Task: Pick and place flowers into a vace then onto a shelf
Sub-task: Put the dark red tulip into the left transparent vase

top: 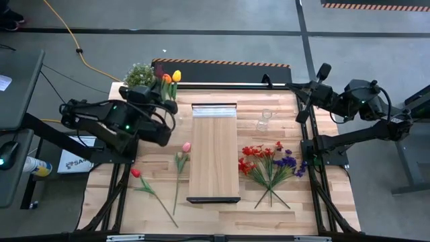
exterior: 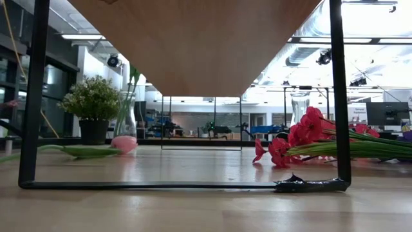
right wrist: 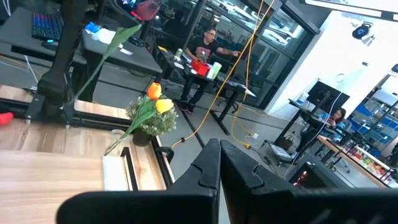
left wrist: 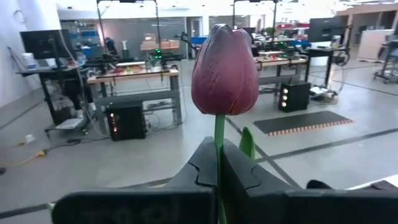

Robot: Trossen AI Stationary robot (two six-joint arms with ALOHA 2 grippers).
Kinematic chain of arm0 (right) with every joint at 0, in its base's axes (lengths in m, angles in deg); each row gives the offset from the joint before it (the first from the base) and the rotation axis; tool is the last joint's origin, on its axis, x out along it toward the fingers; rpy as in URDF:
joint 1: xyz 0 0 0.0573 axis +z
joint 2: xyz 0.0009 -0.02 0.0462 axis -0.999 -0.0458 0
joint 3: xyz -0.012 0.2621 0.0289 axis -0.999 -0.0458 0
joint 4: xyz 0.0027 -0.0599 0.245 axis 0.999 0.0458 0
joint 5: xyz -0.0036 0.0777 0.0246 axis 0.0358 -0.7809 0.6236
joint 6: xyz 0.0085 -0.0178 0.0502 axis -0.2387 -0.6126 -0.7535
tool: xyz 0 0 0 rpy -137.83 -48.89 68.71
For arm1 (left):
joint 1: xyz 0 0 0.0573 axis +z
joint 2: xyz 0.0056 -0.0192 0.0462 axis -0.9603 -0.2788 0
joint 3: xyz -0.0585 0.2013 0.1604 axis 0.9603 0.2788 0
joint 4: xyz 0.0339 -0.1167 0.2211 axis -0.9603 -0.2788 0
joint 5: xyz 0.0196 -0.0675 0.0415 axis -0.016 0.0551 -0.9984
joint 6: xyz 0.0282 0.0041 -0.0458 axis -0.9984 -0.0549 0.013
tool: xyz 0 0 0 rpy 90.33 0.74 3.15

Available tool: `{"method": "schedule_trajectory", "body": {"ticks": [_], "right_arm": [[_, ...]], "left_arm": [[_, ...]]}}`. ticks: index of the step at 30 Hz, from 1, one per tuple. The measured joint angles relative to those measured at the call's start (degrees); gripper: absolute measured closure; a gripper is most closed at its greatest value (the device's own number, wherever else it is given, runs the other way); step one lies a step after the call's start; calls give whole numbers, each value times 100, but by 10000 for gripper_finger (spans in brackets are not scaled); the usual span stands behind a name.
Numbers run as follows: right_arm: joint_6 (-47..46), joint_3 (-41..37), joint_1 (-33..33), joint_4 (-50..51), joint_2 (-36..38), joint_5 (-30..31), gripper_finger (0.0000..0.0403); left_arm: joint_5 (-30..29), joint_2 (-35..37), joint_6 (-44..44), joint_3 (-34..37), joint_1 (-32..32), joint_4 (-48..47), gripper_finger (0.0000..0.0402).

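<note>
My left gripper [left wrist: 219,149] is up over the table's far left [top: 163,94], shut on a dark red tulip [left wrist: 225,68] whose blossom [top: 158,69] stands out beyond it. A yellow and an orange tulip [top: 172,77] stand in a glass vase [exterior: 127,119] beside the potted plant [top: 140,74]. A pink tulip [top: 183,160], a red tulip [top: 144,184] and red and purple sprays [top: 270,165] lie flat on the table, either side of the shelf [top: 215,151]. My right gripper [right wrist: 219,155] waits shut and empty at the far right [top: 295,87]. My left gripper pinches the dark red tulip's green stem [left wrist: 219,127] between its two fingers, a short way below the blossom. The stem comes out past the fingertips with a leaf [left wrist: 247,142] beside it. The flower is lifted clear of the table, its blossom slanting upward [right wrist: 147,9].
A second, clear glass vase [top: 265,119] stands right of the shelf's far end. The potted plant sits at the far left corner, close to my left gripper. In the room beyond the table a person sits at a desk [right wrist: 205,46].
</note>
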Motion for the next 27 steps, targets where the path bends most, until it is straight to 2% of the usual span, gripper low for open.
{"method": "schedule_trajectory", "body": {"ticks": [21,27], "right_arm": [[0,0,-1,-2,-9,1,402],[0,0,-1,-2,-9,1,402]], "left_arm": [[23,-4,-3,-72,-17,152,368],[18,-4,-763,-490,-17,620,368]]}}
